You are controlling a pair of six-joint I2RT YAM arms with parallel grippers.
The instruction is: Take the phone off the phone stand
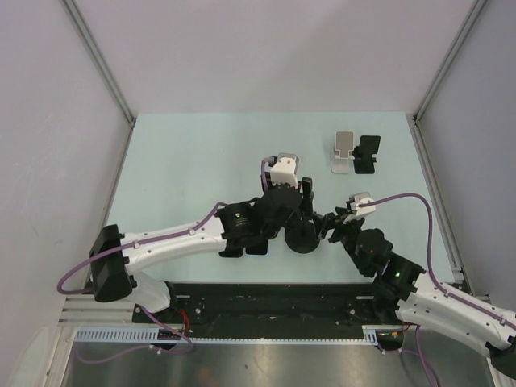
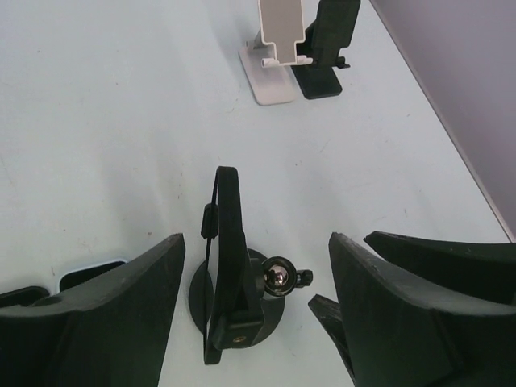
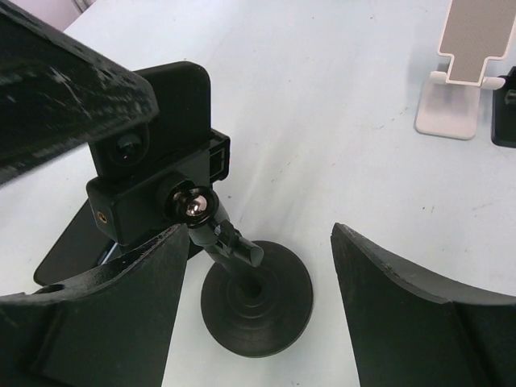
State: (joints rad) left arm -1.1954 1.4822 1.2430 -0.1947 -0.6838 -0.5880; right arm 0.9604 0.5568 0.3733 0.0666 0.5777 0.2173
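Observation:
The phone stand [image 3: 256, 298] has a round black base, a ball joint [image 3: 192, 205] and a black clamp plate [image 3: 165, 105]; nothing shows in the clamp. From the left wrist the plate [image 2: 230, 258] is edge-on. A dark flat slab, apparently the phone [image 3: 68, 242], lies on the table left of the stand, partly hidden behind my finger; a glossy corner of it [image 2: 90, 272] shows in the left wrist view. My left gripper [image 2: 254, 242] is open around the plate without touching it. My right gripper [image 3: 260, 230] is open over the base. Both grippers [image 1: 294, 211] [image 1: 326, 226] meet above the stand [image 1: 305, 239].
A white phone stand [image 1: 344, 151] and a black one [image 1: 367, 155] sit side by side at the back right; they also show as the white stand [image 2: 274, 48] and the black stand [image 2: 326, 48]. Grey walls enclose the table [image 1: 185, 161] on three sides.

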